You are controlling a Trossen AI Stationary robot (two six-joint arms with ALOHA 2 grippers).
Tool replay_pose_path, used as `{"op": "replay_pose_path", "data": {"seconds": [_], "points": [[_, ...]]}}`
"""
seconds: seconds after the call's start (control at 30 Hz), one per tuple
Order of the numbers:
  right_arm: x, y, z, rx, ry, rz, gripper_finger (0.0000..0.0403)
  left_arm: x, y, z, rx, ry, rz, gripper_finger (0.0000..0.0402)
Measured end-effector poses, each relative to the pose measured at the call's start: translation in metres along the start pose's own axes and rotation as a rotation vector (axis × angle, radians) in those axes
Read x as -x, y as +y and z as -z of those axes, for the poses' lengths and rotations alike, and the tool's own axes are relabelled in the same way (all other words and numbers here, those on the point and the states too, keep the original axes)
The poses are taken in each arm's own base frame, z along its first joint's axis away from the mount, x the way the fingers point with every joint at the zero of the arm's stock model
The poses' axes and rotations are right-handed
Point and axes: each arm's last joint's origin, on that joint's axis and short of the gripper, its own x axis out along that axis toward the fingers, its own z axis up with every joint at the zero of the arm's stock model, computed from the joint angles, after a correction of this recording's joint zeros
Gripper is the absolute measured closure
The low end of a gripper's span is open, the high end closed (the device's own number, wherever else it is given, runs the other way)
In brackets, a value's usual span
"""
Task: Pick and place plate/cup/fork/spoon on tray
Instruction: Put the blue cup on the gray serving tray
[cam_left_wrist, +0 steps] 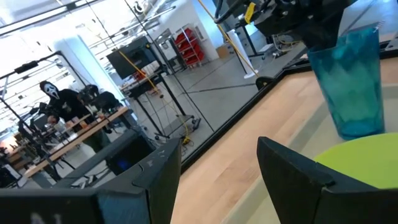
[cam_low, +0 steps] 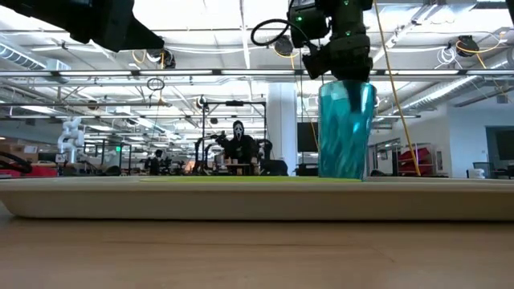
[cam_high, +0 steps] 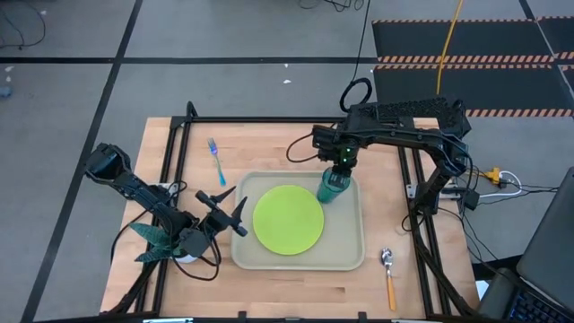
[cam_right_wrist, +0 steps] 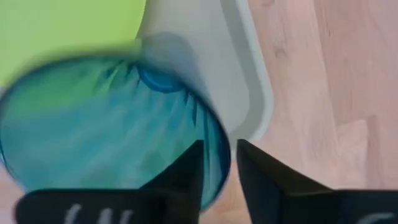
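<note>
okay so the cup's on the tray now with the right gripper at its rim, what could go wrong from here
1. The right gripper straddles the cup's rim, one finger inside; lifting off crooked could tip it.
2. The cup stands in the tray's corner, close to the plate, so a toppled cup might roll onto it.
3. The fork and spoon remain outside on the table.
</note>
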Motion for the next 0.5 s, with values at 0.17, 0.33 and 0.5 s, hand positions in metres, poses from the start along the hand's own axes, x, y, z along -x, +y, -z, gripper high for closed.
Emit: {"op": "replay_pose_path", "data": {"seconds": [0.17, 0.33, 0.5], "points": [[0.000, 0.001, -0.001, 0.005, -0.012, -0.031, 0.0261, 0.000, 0.000, 0.001, 0.008, 0.000, 0.001, 0.0188], [0.004, 0.002, -0.001, 0.013, -0.047, -0.052, 0.0236, 0.000, 0.000, 0.000, 0.010, -0.001, 0.006, 0.0188], [0.021, 0.002, 0.002, 0.025, -0.188, -0.062, 0.0224, 0.000, -0.002, 0.000, 0.010, -0.016, 0.077, 0.0188]]}}
